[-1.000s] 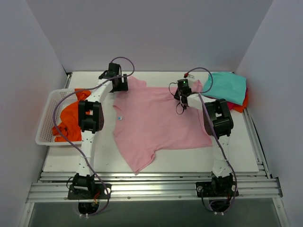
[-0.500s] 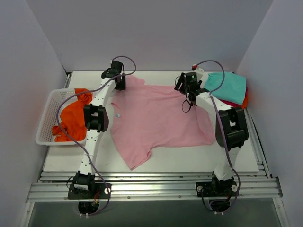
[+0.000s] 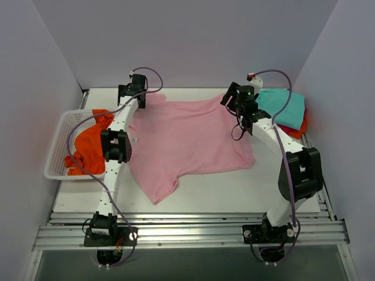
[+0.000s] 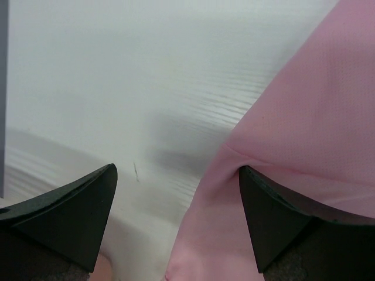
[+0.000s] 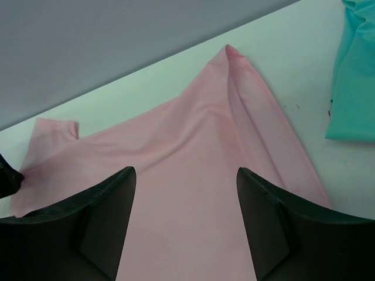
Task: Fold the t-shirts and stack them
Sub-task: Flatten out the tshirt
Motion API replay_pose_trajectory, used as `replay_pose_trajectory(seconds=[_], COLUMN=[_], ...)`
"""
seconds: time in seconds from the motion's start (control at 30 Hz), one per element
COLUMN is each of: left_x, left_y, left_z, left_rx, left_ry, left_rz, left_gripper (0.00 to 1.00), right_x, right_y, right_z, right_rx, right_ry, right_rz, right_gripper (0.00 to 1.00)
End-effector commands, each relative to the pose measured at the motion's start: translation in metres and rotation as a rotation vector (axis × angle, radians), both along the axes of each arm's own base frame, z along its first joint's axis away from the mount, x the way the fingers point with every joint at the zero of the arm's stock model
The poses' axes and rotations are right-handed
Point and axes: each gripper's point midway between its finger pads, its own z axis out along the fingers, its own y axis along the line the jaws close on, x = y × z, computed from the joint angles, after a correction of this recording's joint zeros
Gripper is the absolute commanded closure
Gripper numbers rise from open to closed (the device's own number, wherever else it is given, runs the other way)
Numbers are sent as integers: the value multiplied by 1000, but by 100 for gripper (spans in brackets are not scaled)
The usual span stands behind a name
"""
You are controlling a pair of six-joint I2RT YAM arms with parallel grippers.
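Right gripper (image 5: 186, 173) has just released the pink t-shirt (image 3: 187, 140). Left gripper (image 4: 176, 170) is likewise open and empty at its far-left corner. We find the shirt spread flatter between the arms, and judge it ready for a first fold.

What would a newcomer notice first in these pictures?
A pink shirt lies spread out in the centre, with the left gripper and right gripper open at its far corners. An orange shirt sits in the basket at the left; at far right, a teal shirt lies on a red shirt.

Table (image 3: 234, 187) — pink tee (image 3: 187, 140), red tee (image 3: 300, 127), basket (image 3: 54, 151)
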Motion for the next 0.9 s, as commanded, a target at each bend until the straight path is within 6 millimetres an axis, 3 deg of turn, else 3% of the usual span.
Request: replay_pose_trajectory(seconds=[0.0, 0.03, 0.07, 0.1, 0.17, 0.2, 0.23, 0.27, 0.3, 0.37, 0.4, 0.43, 0.47, 0.5, 0.53, 0.57, 0.63, 0.67, 0.7, 0.8, 0.87], left_x=[20, 20, 15, 8, 2, -16, -28, -26, -47, -67, -86, -99, -108, -122, -133, -142, -146, -153, -154, -155, -153], left_y=[18, 18, 17, 9, -6, -24, -32, -46, -53, -85, -91, -102, -117, -123, -131, -141, -149, -148, -151, -166, -193], left_z=[79, 95, 97, 134, 166, 187, 240, 218, 233, 249, 275, 251, 242, 247, 207, 198, 163, 121, 104, 56, 52], left_rx=[91, 100, 104, 90, 46, 32, -6, -10, -32, -109, -162, -189, -293, -359, -394, -469, -521, -557, -582, -698, -845], left_ry=[-194, -233, -232, -290, -376, -390, -510, -480, -494, -537, -581, -519, -504, -508, -438, -429, -402, -320, -285, -190, -189], left_rz=[41, 57, 73, 73, 77, 41, 22, -8, -31, -100, -123, -159, -187, -215, -242, -269, -277, -253, -250, -260, -335], left_gripper=[6, 6, 6, 6, 6, 6, 6, 6, 6, 6, 6, 6, 6, 6, 6, 6, 6, 6, 6, 2, 1], right_x=[1, 1, 1, 2, 3, 5, 5, 5, 6, 4, 3, 1, 0, -1, -4, -5, -8, -10, -10, -14, -16], right_y=[3, 4, 6, 9, 15, 18, 24, 26, 29, 38, 41, 47, 50, 51, 52, 53, 55, 55, 54, 54, 55], right_z=[12, 9, 7, 3, -3, -9, -21, -23, -23, -26, -27, -29, -29, -30, -35, -34, -38, -44, -47, -56, -59], right_rx=[17, 14, 14, 13, 13, 8, -1, -3, -2, -5, -5, -8, -8, -8, -11, -9, -6, -4, -6, -3, 0], right_ry=[-41, -36, -34, -27, -17, -3, 29, 35, 34, 38, 40, 42, 44, 45, 55, 51, 54, 63, 69, 85, 90], right_rz=[8, 11, 14, 20, 34, 41, 51, 56, 61, 79, 86, 97, 101, 102, 107, 108, 113, 112, 110, 115, 118], right_gripper=[35, 35, 35, 35, 35, 35, 36, 36, 36, 36, 37, 37, 37, 37, 37, 37, 37, 37, 37, 38, 38])
